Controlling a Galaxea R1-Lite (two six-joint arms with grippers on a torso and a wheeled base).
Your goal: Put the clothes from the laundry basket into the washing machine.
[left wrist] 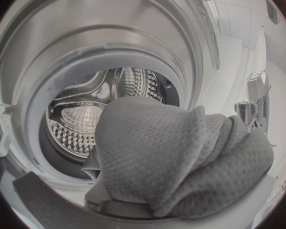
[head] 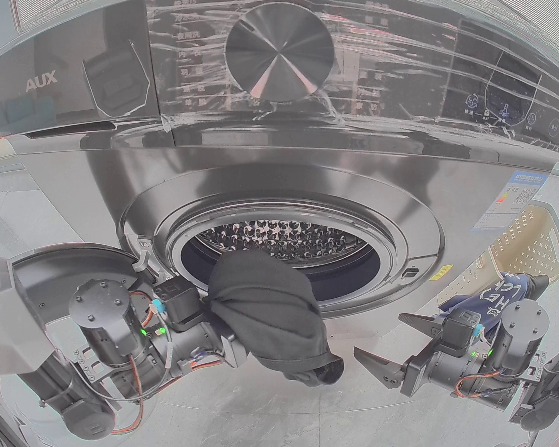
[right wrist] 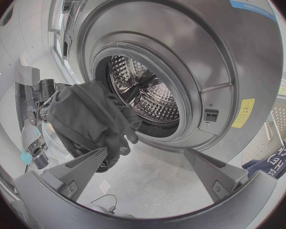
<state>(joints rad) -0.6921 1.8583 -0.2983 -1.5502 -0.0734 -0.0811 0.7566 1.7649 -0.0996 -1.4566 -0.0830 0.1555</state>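
A black garment (head: 267, 311) hangs bunched just in front of the washing machine's open drum mouth (head: 286, 243), its upper part level with the lower rim. My left gripper (head: 233, 346) is shut on it from the left, and the cloth (left wrist: 168, 156) drapes over the fingers and hides them. The steel drum (left wrist: 85, 112) behind it looks bare. Low on the right, my right gripper (head: 379, 336) stands open with nothing between its fingers (right wrist: 98, 156). It is pointed at the garment (right wrist: 85, 118). A dark blue printed garment (head: 497, 299) lies in the cream laundry basket (head: 534, 243).
The machine's round door (head: 62, 268) is swung open to the left, beside my left arm. The basket (right wrist: 276, 118) stands against the machine's right side. Pale floor (head: 261, 405) lies open below the drum between the two arms. A thin cable (right wrist: 105, 201) lies on the floor.
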